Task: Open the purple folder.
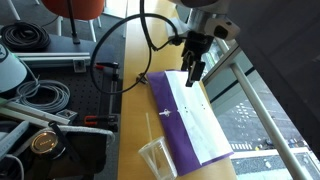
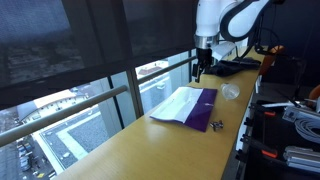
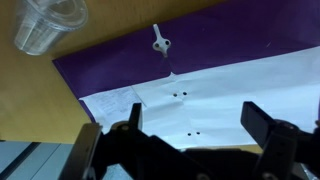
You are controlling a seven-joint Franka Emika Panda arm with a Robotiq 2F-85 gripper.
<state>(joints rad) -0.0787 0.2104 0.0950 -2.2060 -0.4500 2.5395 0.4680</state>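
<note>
Jaws hang spread above the purple folder [image 3: 110, 68], whose white sheets [image 3: 235, 90] lie exposed.

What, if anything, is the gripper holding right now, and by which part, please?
Nothing is held. In the wrist view the gripper is open, fingers spread apart, hovering above the white sheets of the purple folder.

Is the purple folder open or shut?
Open: the purple folder lies flat on the table, and its white sheets are exposed in every view.
</note>
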